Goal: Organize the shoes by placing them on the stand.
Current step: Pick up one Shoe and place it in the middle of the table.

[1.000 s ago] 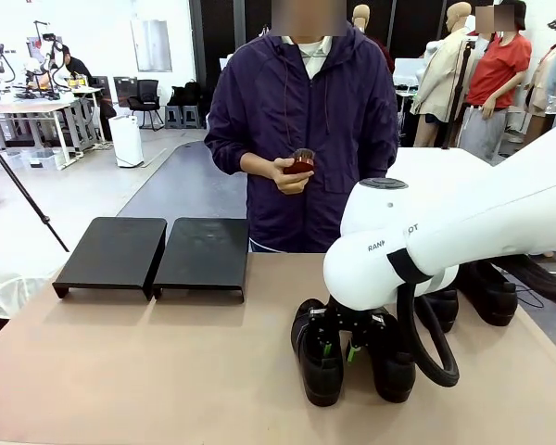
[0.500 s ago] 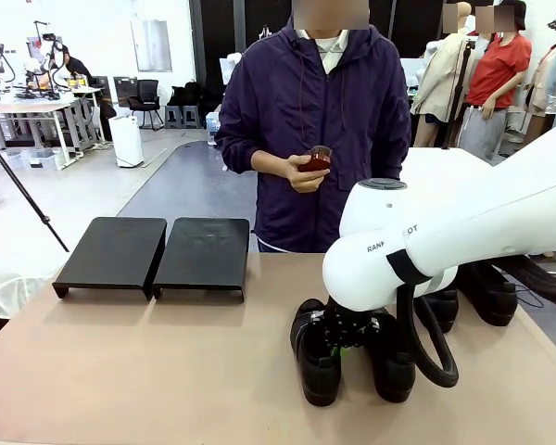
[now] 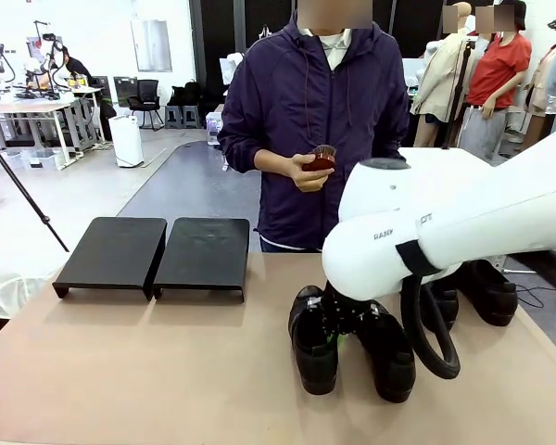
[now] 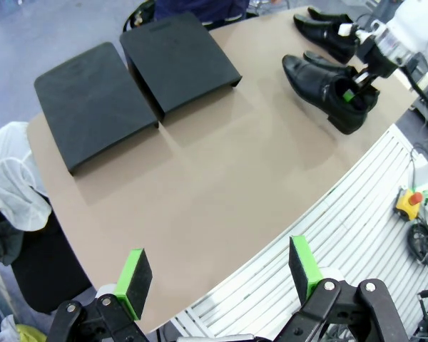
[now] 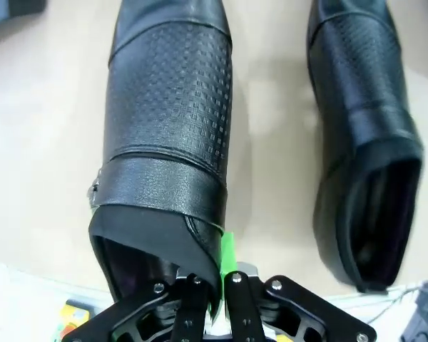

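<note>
The right claw (image 5: 221,269) is clamped narrow on the collar of one black dress shoe (image 5: 167,128), one green pad inside the heel opening and the other on the outer leather. The shoe's long axis runs straight away from the claw: heel end at the fingers and toward the robot's edge of the bench (image 3: 120,371), toe pointing across to the far side. Whether its sole has left the bench cannot be told.

Its neighbour shoe (image 3: 389,357) lies just beside it on the robot's right, roughly parallel, with a strip of bare bench between them in the right wrist view. Two more shoes (image 4: 324,25) sit farther right, near the far edge.

The stand (image 3: 199,248) is bare. It lies to the robot's left of the held shoe and farther across the bench, well apart from it. So the carry would likely go leftward and away from the robot. The shoe's axis already lines up roughly with the stand's front-to-back depth, so little turning should be needed, in all likelihood.

The left claw (image 4: 220,269) hangs high over the near left part of the bench, pads spread wide and holding nothing. It is farther from the stand. The right arm is nearer all four shoes and is the one with a grip.
</note>
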